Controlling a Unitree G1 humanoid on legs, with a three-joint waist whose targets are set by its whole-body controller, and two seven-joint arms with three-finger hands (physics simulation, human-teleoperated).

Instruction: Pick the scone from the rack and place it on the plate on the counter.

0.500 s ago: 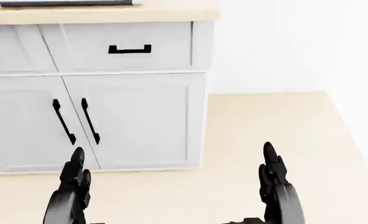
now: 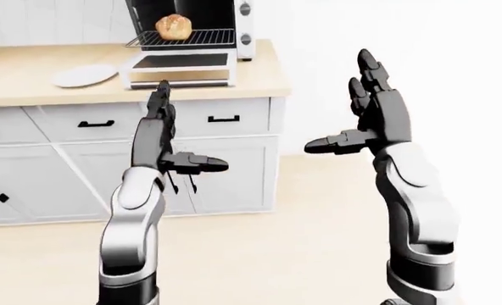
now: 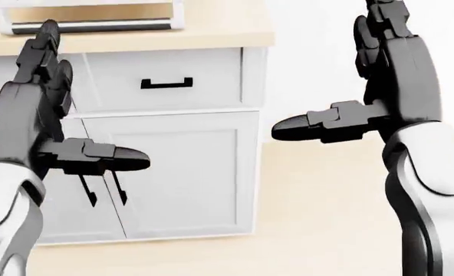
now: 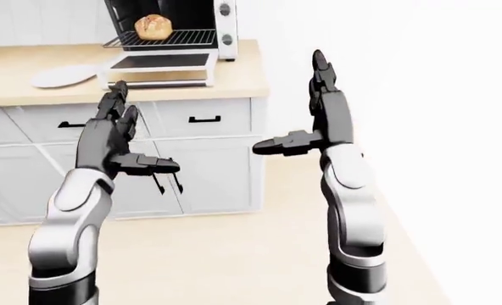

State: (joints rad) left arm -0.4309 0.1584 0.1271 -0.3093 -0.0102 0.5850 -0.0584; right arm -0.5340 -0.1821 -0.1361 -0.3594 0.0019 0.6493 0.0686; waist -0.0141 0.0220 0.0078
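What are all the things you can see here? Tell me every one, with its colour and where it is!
scone: 1, golden brown, on the rack inside the open toaster oven, top of the left-eye view
rack: 1, dark wire, inside the toaster oven
toaster oven: 1, silver and black, door folded down, on the counter
plate: 1, white, on the counter left of the oven door
counter: 1, light wood top
cabinets: white doors and drawers with black handles, under the counter
floor: light wood
left robot hand: 1, black, open, raised, holding nothing
right robot hand: 1, black, open, raised, holding nothing
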